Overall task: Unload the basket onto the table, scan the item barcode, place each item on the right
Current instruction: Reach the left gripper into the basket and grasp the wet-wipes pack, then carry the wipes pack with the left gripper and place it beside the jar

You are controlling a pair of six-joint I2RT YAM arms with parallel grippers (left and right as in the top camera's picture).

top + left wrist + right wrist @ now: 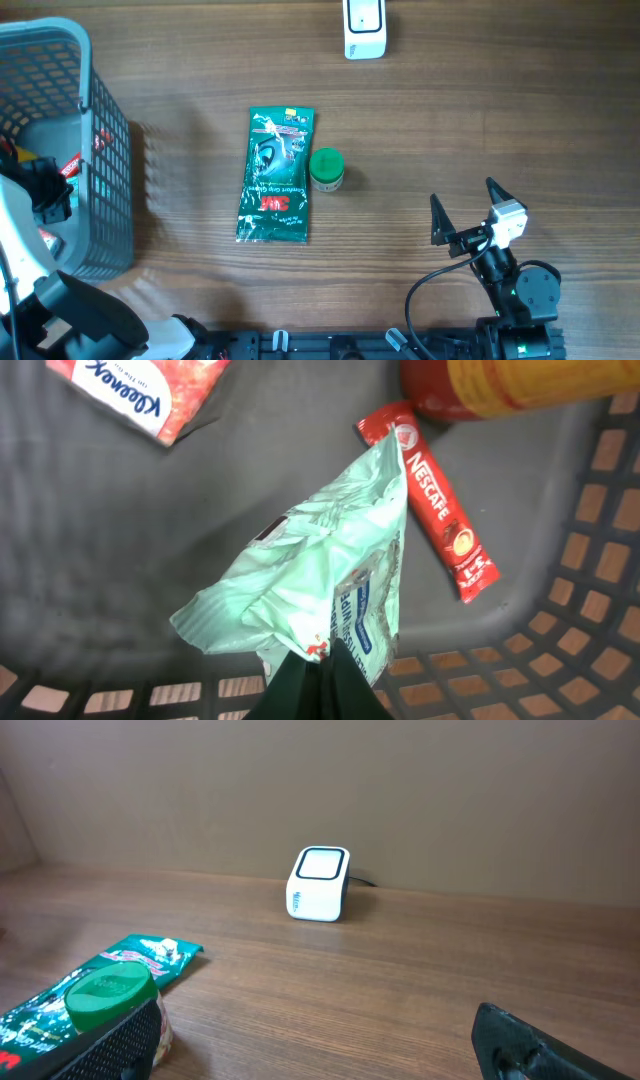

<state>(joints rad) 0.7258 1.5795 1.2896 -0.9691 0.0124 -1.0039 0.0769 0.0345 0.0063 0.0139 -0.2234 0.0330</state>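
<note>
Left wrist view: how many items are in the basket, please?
4: Kleenex pack top left, red-and-yellow container top right, Nescafe sachet right, pale green packet centre, gripped. Others may be hidden.

Mint-green pouch [310, 570], red Nescafe stick [445, 515], grey grid-wall basket [100, 550].

On the wooden table [480, 120] I see a green 3M packet [275, 177] lying flat, and a small jar with a green lid [326, 168] stands just beside its long edge. Inside the grey basket [105, 150] I see a Kleenex pack [140, 390], a red Nescafe stick [440, 500] and a red-and-yellow container [500, 385], whose kind I cannot tell.
</note>
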